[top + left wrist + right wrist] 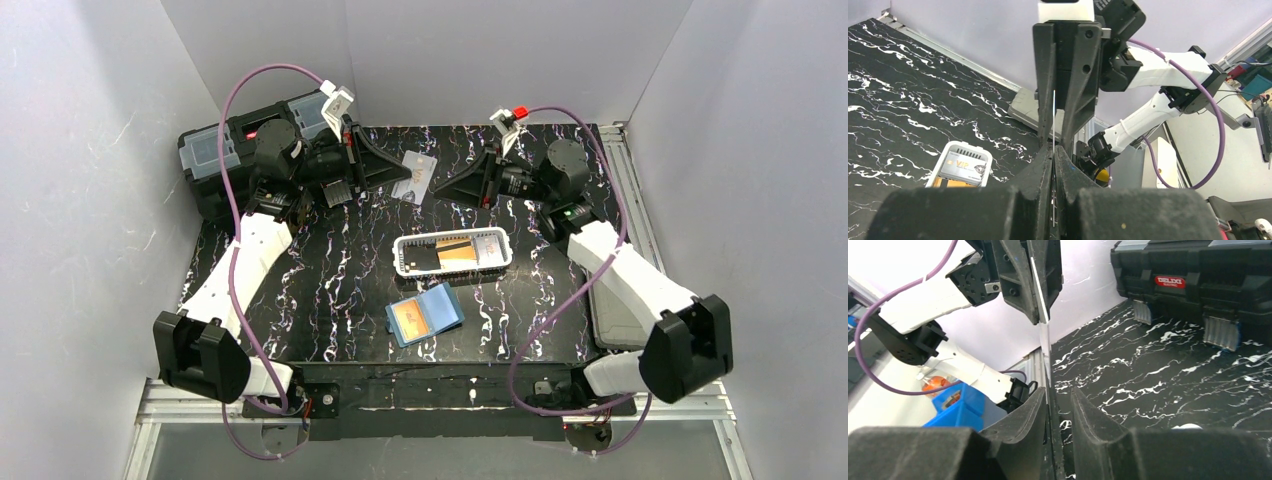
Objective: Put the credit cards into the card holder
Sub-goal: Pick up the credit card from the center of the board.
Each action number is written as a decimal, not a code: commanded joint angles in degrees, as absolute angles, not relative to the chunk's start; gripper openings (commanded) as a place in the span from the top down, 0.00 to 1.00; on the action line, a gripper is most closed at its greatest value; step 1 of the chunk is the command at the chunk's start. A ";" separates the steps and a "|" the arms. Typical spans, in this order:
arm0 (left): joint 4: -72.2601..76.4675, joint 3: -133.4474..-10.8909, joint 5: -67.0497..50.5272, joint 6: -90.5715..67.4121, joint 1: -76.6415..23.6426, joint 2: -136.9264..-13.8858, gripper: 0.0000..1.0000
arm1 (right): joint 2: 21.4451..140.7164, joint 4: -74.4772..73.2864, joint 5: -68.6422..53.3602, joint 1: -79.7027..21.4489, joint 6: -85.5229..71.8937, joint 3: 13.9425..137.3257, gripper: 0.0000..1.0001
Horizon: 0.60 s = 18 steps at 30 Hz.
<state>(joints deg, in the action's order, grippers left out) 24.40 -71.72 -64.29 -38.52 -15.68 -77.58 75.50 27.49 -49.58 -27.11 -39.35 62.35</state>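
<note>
My left gripper [393, 177] is shut on a pale credit card [415, 178] and holds it in the air above the back of the table. In the left wrist view the card [1053, 115] is edge-on between my closed jaws [1053, 150]. My right gripper [450, 187] faces it; its jaws [1058, 395] stand apart with the card's free edge [1046, 347] just short of them. The teal-blue card holder [428, 312] lies open on the table, something orange in its left sleeve. A black card [425, 258] and an orange card [460, 252] lie in the white mesh basket [500, 262].
A black toolbox [225, 155] stands at the back left, and shows in the right wrist view [1193, 280]. A flat grey tray [605, 310] lies at the table's right edge. The basket also shows in the left wrist view [979, 152], with a VIP card on top.
</note>
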 commanded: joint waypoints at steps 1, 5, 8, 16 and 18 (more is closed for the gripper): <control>27.16 -71.83 -64.46 -40.65 -15.40 -76.30 1.00 | 77.84 40.22 -55.72 -27.77 -46.17 67.64 0.68; 27.29 -71.38 -64.23 -40.48 -15.40 -76.34 1.00 | 78.46 40.19 -55.29 -29.10 -45.59 68.64 0.66; 27.55 -71.40 -64.01 -40.35 -15.41 -76.38 1.00 | 78.77 40.12 -55.10 -29.68 -45.40 69.02 0.64; 27.71 -71.62 -64.05 -40.66 -15.46 -76.04 1.00 | 81.25 37.84 -54.14 -30.68 -44.74 71.95 0.63; 27.74 -71.55 -64.06 -40.90 -15.45 -75.93 1.00 | 81.60 38.38 -53.66 -30.76 -45.31 72.11 0.63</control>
<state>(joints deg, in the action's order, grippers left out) 27.07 -71.61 -63.92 -40.82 -15.07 -77.41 81.21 34.83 -53.98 -29.43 -44.75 68.31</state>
